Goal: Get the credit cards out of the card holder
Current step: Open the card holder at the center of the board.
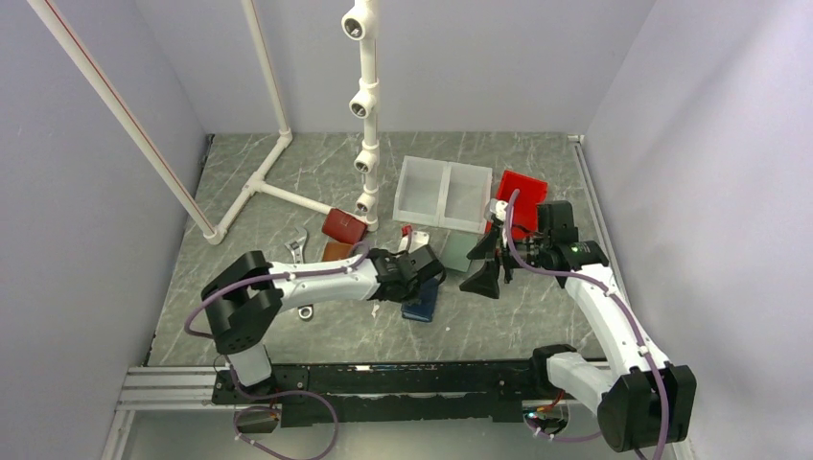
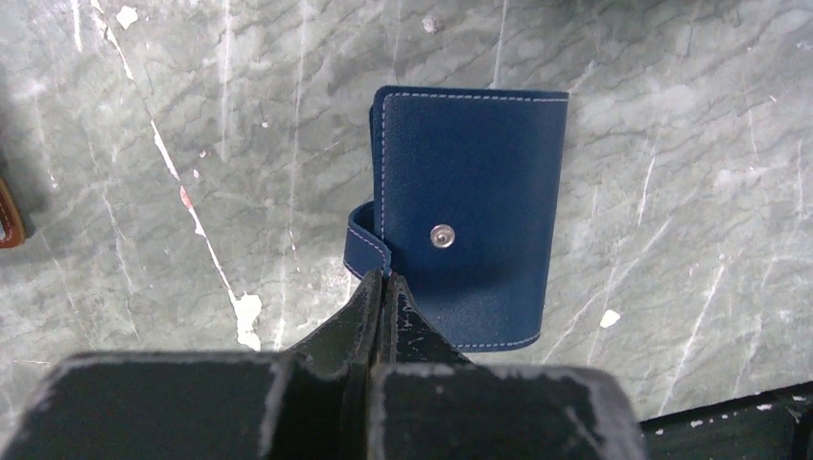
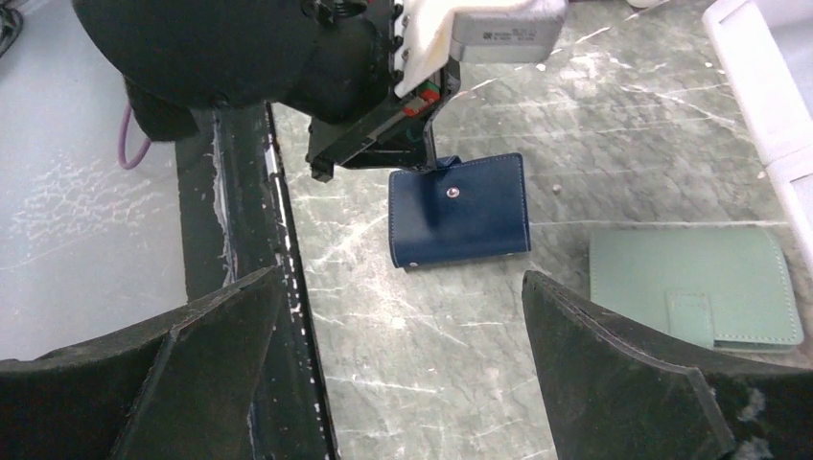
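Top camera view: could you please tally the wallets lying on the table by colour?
Navy blue wallet: 1
Grey-green wallet: 1
Dark red wallet: 1
Brown wallet: 1
Total: 4
The bright red item beside the clear bins is not counted, as I cannot tell what it is.
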`<state>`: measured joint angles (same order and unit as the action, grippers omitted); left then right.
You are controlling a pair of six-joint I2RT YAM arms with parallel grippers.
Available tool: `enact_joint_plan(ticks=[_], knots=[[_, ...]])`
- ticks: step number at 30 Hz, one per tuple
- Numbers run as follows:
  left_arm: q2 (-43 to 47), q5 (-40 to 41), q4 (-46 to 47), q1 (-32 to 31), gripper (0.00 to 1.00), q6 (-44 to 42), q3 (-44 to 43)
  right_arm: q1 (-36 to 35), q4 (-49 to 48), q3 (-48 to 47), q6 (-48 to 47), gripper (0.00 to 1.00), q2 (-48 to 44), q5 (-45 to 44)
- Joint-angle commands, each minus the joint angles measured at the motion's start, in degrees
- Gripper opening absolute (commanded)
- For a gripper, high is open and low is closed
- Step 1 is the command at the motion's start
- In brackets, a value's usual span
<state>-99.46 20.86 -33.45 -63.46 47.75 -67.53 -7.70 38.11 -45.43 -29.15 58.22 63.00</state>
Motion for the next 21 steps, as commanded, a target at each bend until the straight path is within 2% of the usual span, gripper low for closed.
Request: enact_joint_plan(ticks=[1, 4, 13, 21], knots=[[6.1, -1.03, 5.45, -0.09, 0.0, 1.43, 4.17, -0.99, -3.91, 0.76, 1.57, 0.99, 0.48, 3.18], [9.35, -1.96, 8.56, 0.36, 0.0, 2.03, 7.02, -1.78, -4.35, 0.78, 1.84, 0.99, 1.17, 2.55], [17.07, -11.22, 22.72, 3.79, 0.0, 3.77, 17.48, -1.96, -4.86, 0.96, 1.82, 0.99, 1.64, 0.47], [21.38, -15.32, 29.0, 4.47, 0.0, 4.48, 22.87, -2.4, -4.88, 0.91, 1.67, 0.99, 2.94, 0.28]])
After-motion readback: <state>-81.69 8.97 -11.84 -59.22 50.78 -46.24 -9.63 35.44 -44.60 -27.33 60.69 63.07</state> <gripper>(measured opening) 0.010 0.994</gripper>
